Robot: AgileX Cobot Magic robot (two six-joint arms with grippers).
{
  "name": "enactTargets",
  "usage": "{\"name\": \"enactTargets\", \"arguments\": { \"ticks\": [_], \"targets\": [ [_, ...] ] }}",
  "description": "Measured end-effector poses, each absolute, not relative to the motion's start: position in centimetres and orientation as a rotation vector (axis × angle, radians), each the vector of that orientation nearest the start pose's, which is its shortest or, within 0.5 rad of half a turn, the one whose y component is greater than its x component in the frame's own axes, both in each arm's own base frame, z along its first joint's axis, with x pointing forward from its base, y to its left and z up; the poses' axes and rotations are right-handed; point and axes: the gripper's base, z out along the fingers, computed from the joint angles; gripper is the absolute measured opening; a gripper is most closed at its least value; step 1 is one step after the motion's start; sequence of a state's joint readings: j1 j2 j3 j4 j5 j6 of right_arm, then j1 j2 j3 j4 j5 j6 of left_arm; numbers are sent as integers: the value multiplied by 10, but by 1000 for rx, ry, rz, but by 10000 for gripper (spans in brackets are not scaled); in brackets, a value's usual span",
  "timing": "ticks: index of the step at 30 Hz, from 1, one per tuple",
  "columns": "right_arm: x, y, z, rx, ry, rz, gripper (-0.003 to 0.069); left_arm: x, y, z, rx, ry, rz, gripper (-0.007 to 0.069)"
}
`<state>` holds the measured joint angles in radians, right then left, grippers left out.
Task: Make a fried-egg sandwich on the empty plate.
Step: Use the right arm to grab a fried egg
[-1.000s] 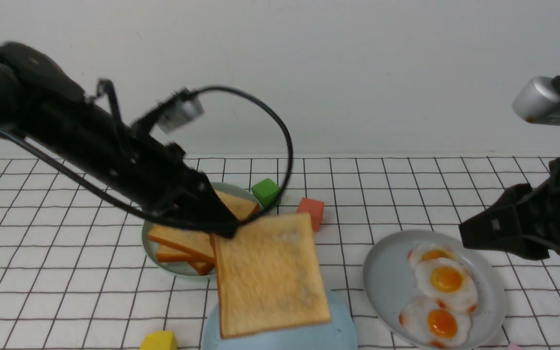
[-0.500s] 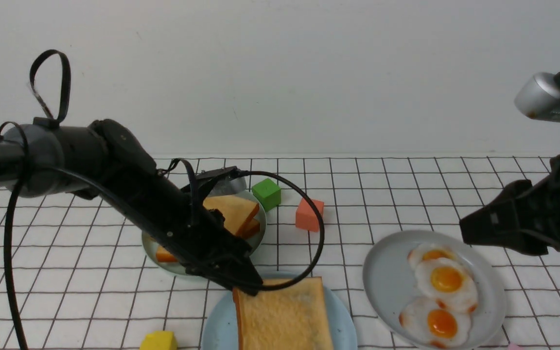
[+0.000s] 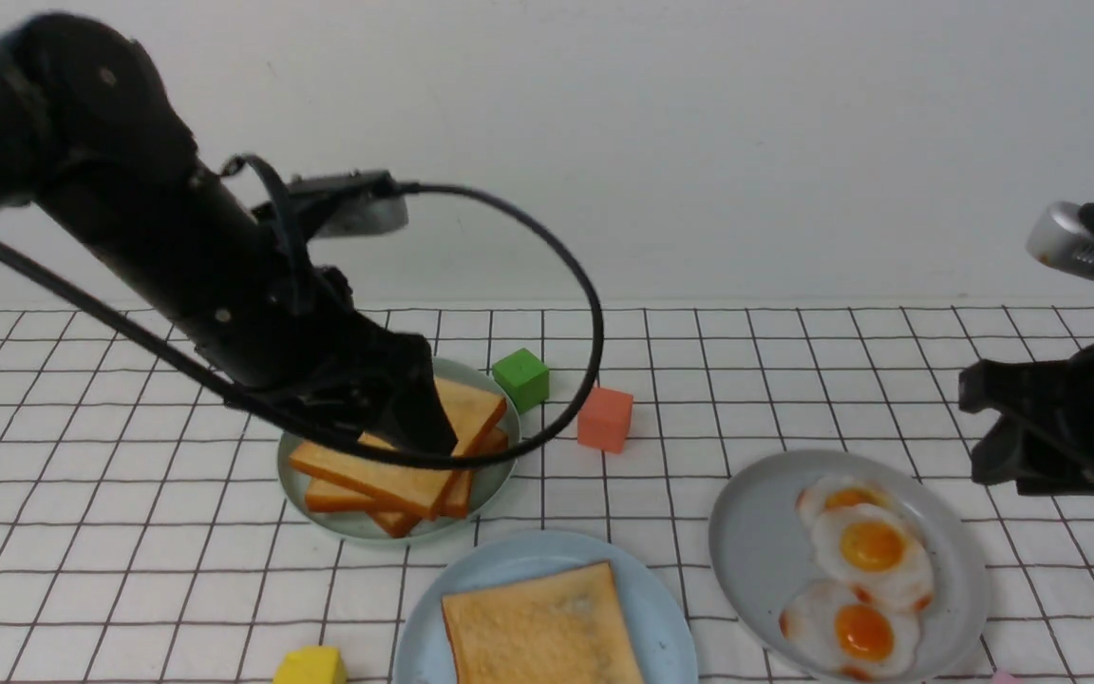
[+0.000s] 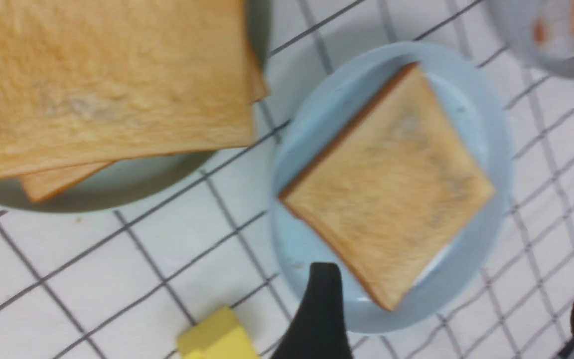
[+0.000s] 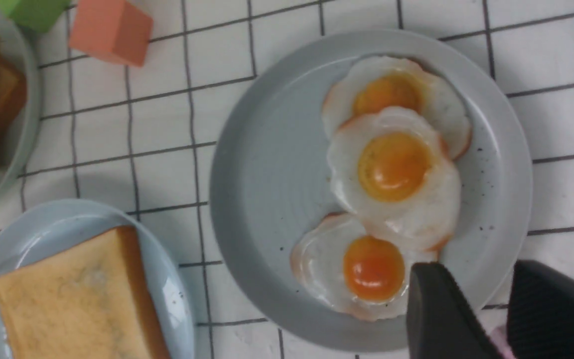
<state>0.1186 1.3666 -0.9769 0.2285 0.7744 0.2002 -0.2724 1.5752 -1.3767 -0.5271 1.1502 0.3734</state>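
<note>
The pale blue plate sits at the front centre with one golden toast slice lying flat on it and nothing on top; no stacked sandwich shows. My left gripper hangs open and empty above the toast pile on the green plate. In the left wrist view its gripper is wide open, near the blue plate and slice. My right gripper is open and empty beside the grey plate holding three fried eggs; its gripper is over that plate's rim.
A green cube and an orange cube lie behind the plates. A yellow cube is at the front left of the blue plate. The left arm's cable loops over the green plate's right side.
My left gripper set the toast slice on the blue plate, let go, and rose back over the toast pile. My right gripper shifted slightly to the right.
</note>
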Motion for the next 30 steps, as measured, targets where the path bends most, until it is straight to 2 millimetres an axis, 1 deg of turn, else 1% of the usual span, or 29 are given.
{"name": "enactTargets", "arguments": {
  "ticks": [2,3,4,5,7,10,13,14,15,17,18,19,21,23,26,30],
  "targets": [
    [271,44,268,300,2670,367,245,284,-130,340,720,2590,-727,565],
    [279,41,257,341,2689,376,251,264,-140,358,813,2515,-759,509],
    [283,39,251,355,2703,382,255,253,-145,367,864,2475,-775,468],
    [286,38,245,364,2714,390,258,247,-147,371,883,2454,-780,440],
    [294,33,232,379,2737,429,262,226,-160,383,975,2393,-803,326],
    [304,23,218,391,2740,516,263,208,-173,390,1026,2356,-793,169],
    [311,9,210,418,2706,612,270,197,-184,385,1041,2343,-748,19],
    [311,8,210,415,2699,626,271,197,-184,383,1037,2350,-746,11],
    [312,3,206,425,2677,668,284,194,-189,377,1042,2351,-728,-13],
    [309,-2,199,441,2656,720,323,191,-193,365,1039,2369,-709,-13],
    [309,-2,198,452,2655,727,328,191,-194,364,1034,2368,-708,-13],
    [306,-3,190,459,2653,745,366,190,-195,358,1033,2375,-704,-13],
    [305,-2,180,473,2656,768,405,190,-196,354,1031,2377,-699,-13],
    [307,-1,175,474,2644,795,428,190,-196,354,1028,2374,-695,-13],
    [310,-1,170,475,2627,811,435,191,-196,354,1024,2368,-689,-13],
    [312,-1,160,488,2649,817,426,191,-196,354,1025,2368,-688,-13]
  ]
}}
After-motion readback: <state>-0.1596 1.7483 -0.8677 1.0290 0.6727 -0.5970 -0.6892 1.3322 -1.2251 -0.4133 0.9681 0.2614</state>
